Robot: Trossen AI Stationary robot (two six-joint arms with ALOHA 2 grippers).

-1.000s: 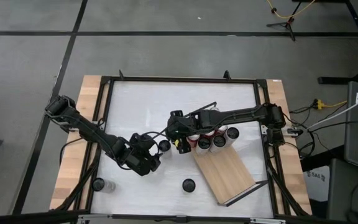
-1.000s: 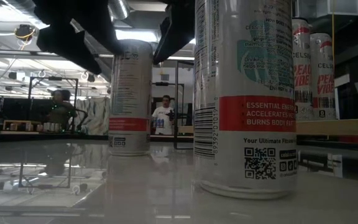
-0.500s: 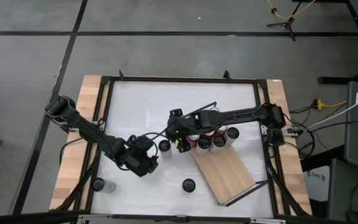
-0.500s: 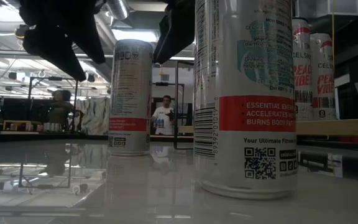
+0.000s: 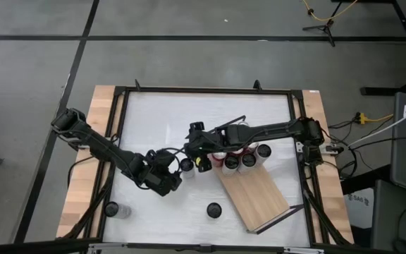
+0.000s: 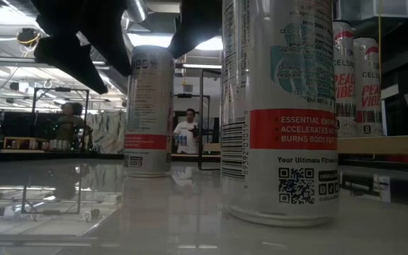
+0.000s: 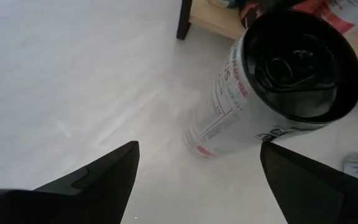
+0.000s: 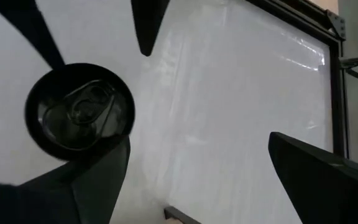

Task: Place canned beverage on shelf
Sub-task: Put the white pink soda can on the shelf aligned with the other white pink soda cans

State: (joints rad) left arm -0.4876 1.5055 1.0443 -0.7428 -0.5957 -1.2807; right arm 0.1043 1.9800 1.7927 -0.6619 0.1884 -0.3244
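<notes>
Cans: several on the shelf [image 5: 256, 195], three on the table [image 5: 157, 120]; both grippers wide, empty.

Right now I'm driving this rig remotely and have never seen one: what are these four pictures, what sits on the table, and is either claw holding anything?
They show two dark jointed robot arms at a white table, each ending in a two-finger claw. One picture looks straight down from above, one looks level across the tabletop, and two come from cameras on the arms' wrists.

From above, the left gripper and the right gripper meet near the middle, on either side of one upright white can with a dark lid. Both stand open and neither holds anything; the can stands on the table.

Beside them lies a long light-wood shelf board with several cans already on its far end. Two more cans stand loose: one near the front middle, one at the front left.
</notes>
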